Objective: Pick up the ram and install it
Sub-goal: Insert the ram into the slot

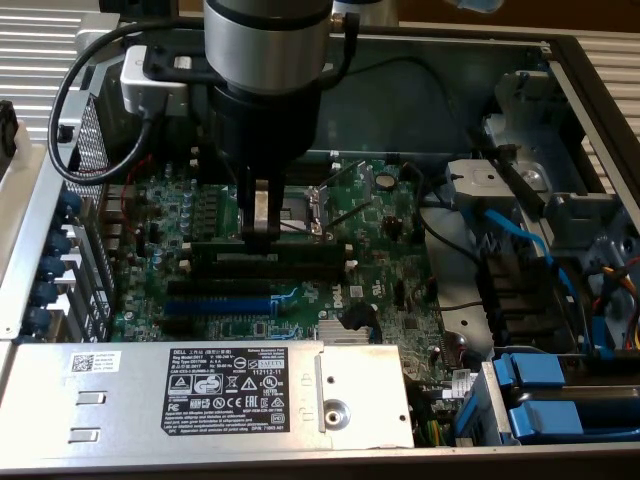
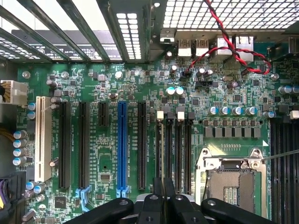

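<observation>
Pinching the ram point(image 1: 300, 258) between narrowly closed fingers, we held it with our gripper point(image 1: 262, 232) along the black slots point(image 2: 179, 149), beside the processor socket point(image 1: 305, 205).

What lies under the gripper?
The ram, held in the shut gripper, stands over the black slots. Its lower edge is covered, so whether it sits in a slot cannot be seen.

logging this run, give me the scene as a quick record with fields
pincer: shut on the ram
ram: on edge, lengthwise at the black slots
black slots: between the socket and the blue slot
socket: just beyond the pincer
blue slot: empty
seating: cannot tell whether the ram is fully in
</observation>
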You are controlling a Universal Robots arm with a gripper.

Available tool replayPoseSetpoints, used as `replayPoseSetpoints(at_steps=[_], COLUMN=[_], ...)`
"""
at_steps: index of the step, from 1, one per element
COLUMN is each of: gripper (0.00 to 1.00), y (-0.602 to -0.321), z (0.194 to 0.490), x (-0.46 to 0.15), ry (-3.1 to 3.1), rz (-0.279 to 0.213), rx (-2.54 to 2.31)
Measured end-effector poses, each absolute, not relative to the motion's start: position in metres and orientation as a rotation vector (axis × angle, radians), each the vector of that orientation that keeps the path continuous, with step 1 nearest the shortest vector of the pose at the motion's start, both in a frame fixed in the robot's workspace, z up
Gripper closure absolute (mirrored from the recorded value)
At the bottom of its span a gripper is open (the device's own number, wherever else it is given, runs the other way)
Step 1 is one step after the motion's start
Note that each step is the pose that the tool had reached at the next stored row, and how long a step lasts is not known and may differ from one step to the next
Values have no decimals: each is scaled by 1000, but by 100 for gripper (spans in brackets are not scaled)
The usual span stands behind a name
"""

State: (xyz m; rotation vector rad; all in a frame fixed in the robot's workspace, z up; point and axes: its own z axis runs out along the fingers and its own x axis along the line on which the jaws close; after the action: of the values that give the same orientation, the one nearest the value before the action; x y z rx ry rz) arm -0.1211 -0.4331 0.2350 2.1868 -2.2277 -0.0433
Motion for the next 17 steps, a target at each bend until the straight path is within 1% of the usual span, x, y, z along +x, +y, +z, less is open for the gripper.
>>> replayPoseSetpoints(at_steps=[17], gripper=[88], y=[-433], z=[231], x=[-121], ry=[-2228], rz=[-43], rx=[2187])
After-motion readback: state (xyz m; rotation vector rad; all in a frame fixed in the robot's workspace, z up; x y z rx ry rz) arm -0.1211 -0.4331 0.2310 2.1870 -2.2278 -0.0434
